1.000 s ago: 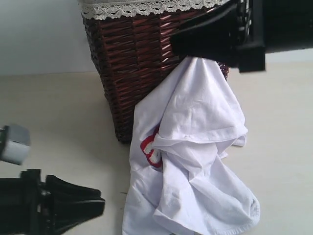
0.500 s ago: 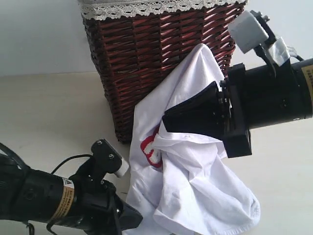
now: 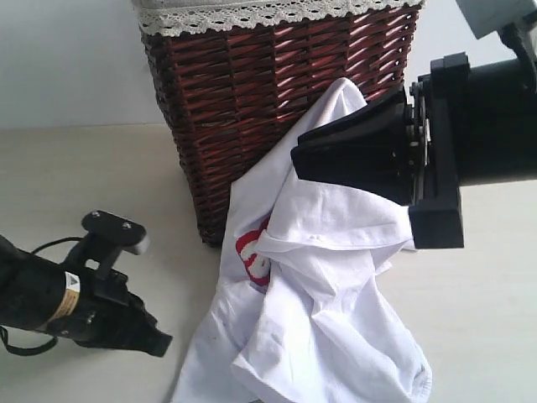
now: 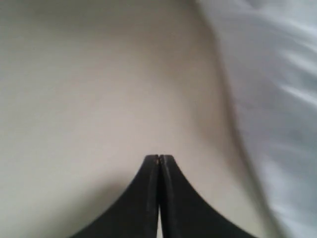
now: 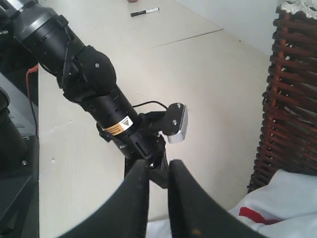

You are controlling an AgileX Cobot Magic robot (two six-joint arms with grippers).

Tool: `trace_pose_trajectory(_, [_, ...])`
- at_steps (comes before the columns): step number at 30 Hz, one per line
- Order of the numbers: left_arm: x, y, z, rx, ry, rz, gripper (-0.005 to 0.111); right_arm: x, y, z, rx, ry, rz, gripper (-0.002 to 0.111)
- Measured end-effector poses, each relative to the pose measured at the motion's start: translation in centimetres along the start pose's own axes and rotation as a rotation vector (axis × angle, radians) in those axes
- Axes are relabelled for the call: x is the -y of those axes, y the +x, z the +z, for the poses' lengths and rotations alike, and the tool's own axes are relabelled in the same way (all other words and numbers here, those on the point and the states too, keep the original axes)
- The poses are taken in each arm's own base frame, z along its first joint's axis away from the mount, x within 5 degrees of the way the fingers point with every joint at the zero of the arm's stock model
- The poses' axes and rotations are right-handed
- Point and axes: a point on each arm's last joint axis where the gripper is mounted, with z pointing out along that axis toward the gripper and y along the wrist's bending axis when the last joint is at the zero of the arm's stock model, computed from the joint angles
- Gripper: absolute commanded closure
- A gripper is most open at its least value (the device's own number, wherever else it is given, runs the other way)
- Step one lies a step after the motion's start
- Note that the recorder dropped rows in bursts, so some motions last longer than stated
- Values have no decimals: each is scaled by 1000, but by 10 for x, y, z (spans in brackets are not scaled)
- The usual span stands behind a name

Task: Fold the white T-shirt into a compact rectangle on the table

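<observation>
The white T-shirt (image 3: 336,277) hangs crumpled from the side of the wicker basket (image 3: 252,101) down onto the table (image 3: 84,185), with red lettering (image 3: 252,256) showing in a fold. My left gripper (image 3: 164,344) is low over the table just left of the shirt's lower edge. In the left wrist view that gripper (image 4: 159,156) is shut on nothing, with bare table (image 4: 99,89) under it and the shirt (image 4: 277,99) to one side. My right gripper (image 3: 298,159) hovers in front of the shirt's upper part. Its fingers (image 5: 157,166) stand a narrow gap apart with nothing between the tips.
The tall dark basket (image 5: 294,99) with a lace-trimmed liner (image 3: 252,13) stands right behind the shirt. In the right wrist view the left arm (image 5: 99,94) lies just beyond my right fingers, and a black marker (image 5: 144,11) lies far off on the table.
The left gripper has closed and drawn back to the left from the shirt's lower corner. The shirt's lower edge now spreads further left. The right gripper has come down and narrowed.
</observation>
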Motion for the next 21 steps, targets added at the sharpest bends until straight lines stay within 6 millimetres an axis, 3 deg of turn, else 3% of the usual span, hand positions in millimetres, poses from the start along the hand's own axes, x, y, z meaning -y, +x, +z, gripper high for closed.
trace_pose_trajectory(2, [-16,3,-2,-6,6,-66,107,0,0,0,0,0,2,90])
trace_pose_trajectory(6, [2,-2,-26,51,207,-19,107,2,0,0,-1,18,0,83])
trace_pose_trajectory(10, [14,-14,-62,182,265,37,107,8,0,0,-3,86,4,83])
trace_pose_trajectory(13, [11,-28,-92,326,160,61,107,16,1,-1,-5,173,9,83])
trace_pose_trajectory(17, [-17,-57,-135,571,-203,-62,107,29,1,-5,-7,322,21,83])
trace_pose_trajectory(21, [-20,-77,-168,719,-265,-114,107,39,-1,-13,8,481,41,83])
